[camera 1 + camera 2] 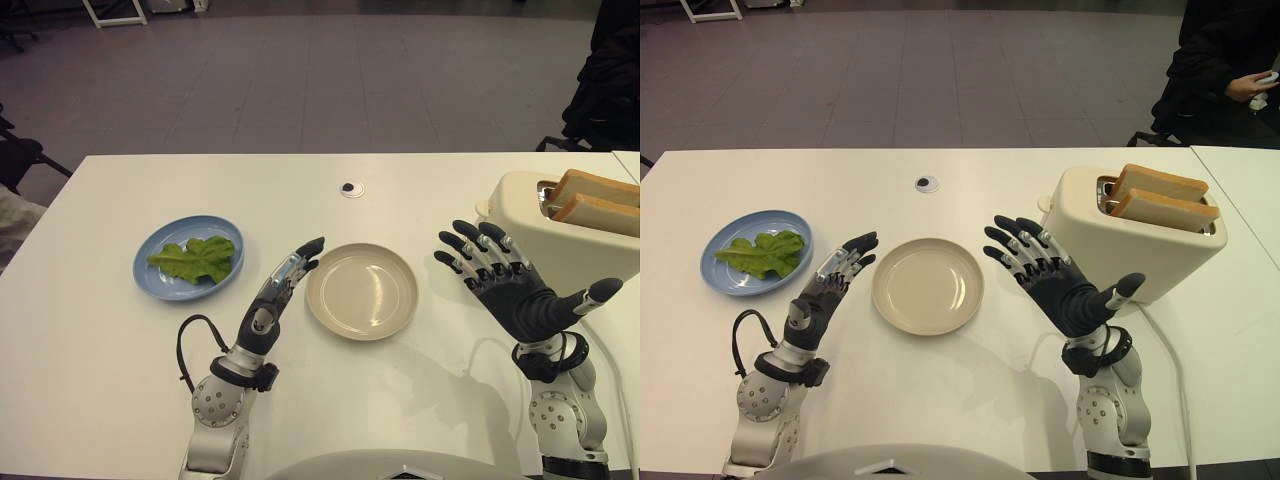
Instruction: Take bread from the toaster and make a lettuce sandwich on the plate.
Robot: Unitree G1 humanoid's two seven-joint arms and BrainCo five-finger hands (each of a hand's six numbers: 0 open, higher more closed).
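Note:
A cream toaster (1110,240) stands at the right of the white table with two bread slices (1162,196) sticking up from its slots. An empty beige plate (927,285) lies in the middle. A lettuce leaf (196,256) rests on a blue plate (160,284) at the left. My right hand (1055,282) is open, palm up, between the beige plate and the toaster, just short of the toaster's front. My left hand (276,300) is open with fingers stretched, between the two plates, holding nothing.
A small round cable grommet (351,188) sits in the table beyond the beige plate. The toaster's cord (1170,370) runs along the table's right side toward the front edge. A second table edge (1250,190) adjoins at the right.

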